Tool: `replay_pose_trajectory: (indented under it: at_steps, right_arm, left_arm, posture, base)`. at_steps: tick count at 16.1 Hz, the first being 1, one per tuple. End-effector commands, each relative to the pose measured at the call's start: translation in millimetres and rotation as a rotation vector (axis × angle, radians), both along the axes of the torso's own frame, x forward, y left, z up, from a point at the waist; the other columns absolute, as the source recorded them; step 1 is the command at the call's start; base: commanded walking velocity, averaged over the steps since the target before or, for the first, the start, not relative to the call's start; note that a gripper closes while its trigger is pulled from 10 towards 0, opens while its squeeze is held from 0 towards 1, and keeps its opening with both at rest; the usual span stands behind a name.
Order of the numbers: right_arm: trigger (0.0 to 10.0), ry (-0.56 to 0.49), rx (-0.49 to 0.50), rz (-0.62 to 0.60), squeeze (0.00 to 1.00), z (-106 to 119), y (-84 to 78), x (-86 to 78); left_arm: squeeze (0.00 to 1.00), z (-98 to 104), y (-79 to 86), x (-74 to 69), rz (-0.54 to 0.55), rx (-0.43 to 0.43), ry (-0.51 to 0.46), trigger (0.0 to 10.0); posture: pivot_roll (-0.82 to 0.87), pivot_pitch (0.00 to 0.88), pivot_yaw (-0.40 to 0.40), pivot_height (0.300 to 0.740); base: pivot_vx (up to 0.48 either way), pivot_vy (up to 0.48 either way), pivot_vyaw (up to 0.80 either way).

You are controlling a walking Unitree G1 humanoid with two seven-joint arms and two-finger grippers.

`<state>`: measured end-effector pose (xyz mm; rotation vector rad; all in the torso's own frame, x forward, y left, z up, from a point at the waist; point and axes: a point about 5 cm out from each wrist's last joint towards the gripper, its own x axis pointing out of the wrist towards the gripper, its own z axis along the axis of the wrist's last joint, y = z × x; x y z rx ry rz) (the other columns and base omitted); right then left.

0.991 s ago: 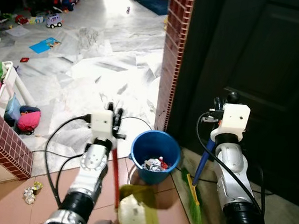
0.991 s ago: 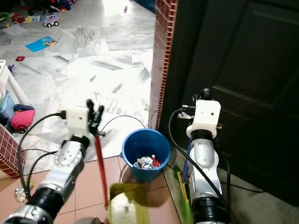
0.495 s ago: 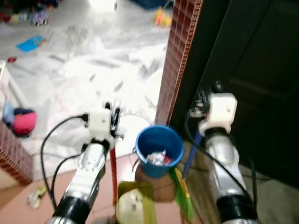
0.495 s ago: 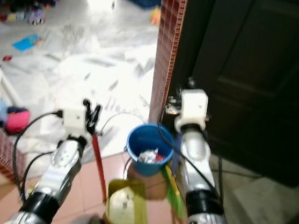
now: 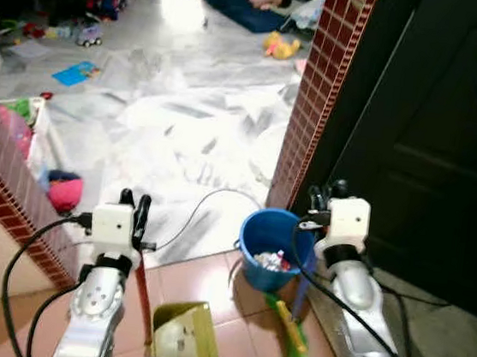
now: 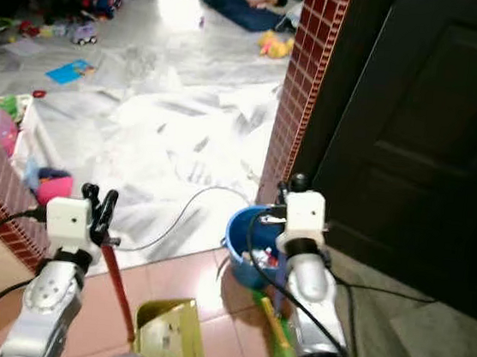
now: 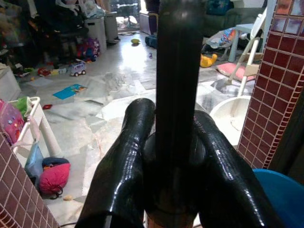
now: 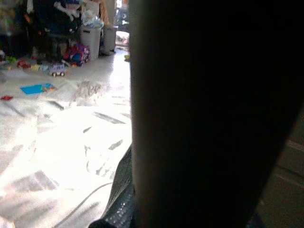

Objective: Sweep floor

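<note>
My left gripper (image 5: 133,208) is shut on the upright red handle (image 5: 142,298) of a yellow-green dustpan (image 5: 181,346), which rests on the pink tiles. In the left wrist view, both black fingers (image 7: 124,166) clamp that handle (image 7: 178,85), which looks dark there. My right gripper (image 5: 326,194) is shut on the broom's blue handle (image 5: 301,291). The green bristles (image 5: 293,350) lie on the floor just in front of a blue bucket (image 5: 266,257) holding crumpled rubbish. The bucket stands between my two arms at the foot of the brick pillar.
A red brick pillar (image 5: 324,76) and a dark door (image 5: 436,149) stand to the right. A low brick wall (image 5: 2,193) is close on my left, with a white toy basket (image 5: 40,121) behind it. A black cable (image 5: 203,202) lies on the marble floor ahead.
The camera has swung, so the whole picture shifted: pillar and bucket sit further right and the low brick wall looms nearer. Both grippers keep their hold on the handles.
</note>
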<state>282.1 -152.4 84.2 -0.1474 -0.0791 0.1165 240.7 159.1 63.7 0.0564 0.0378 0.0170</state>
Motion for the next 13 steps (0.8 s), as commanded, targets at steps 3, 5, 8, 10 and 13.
replay_pose_trajectory:
  at_steps: [3, 5, 8, 10, 13]
  right_arm:
    - [10.0, -0.070, -0.003, 0.026, 0.00, 19.8, 9.4, 9.8]
    - [10.0, -0.077, -0.004, 0.030, 0.00, 23.3, 9.3, 12.9]
    - [10.0, -0.083, -0.017, 0.024, 0.00, 25.6, 4.9, 16.4]
    - [10.0, -0.085, -0.018, 0.026, 0.00, 26.4, 5.5, 16.3]
    - [10.0, -0.088, -0.015, 0.034, 0.00, 27.3, 7.3, 16.9]
  left_arm:
    - [0.00, 7.8, -7.5, 4.9, -0.024, 0.020, 0.003, 10.0]
    - [0.00, 11.2, -9.1, 7.0, -0.025, 0.015, 0.001, 10.0]
    - [0.00, 12.8, -10.1, 9.7, -0.018, 0.005, 0.008, 10.0]
    - [0.00, 13.3, -11.3, 11.2, -0.018, 0.000, 0.010, 10.0]
    - [0.00, 13.8, -12.1, 13.9, -0.008, -0.010, 0.013, 10.0]
  posture:
    - [0.05, 0.000, 0.024, 0.740]
    - [0.05, 0.000, 0.024, 0.740]
    - [0.04, 0.000, 0.023, 0.740]
    - [0.03, 0.000, 0.022, 0.740]
    - [0.03, 0.000, 0.021, 0.740]
  base:
    - [0.000, 0.000, 0.68]
    - [0.000, 0.000, 0.43]
    - [-0.096, 0.000, 0.00]
    - [-0.289, 0.000, 0.00]
    - [-0.298, 0.000, 0.00]
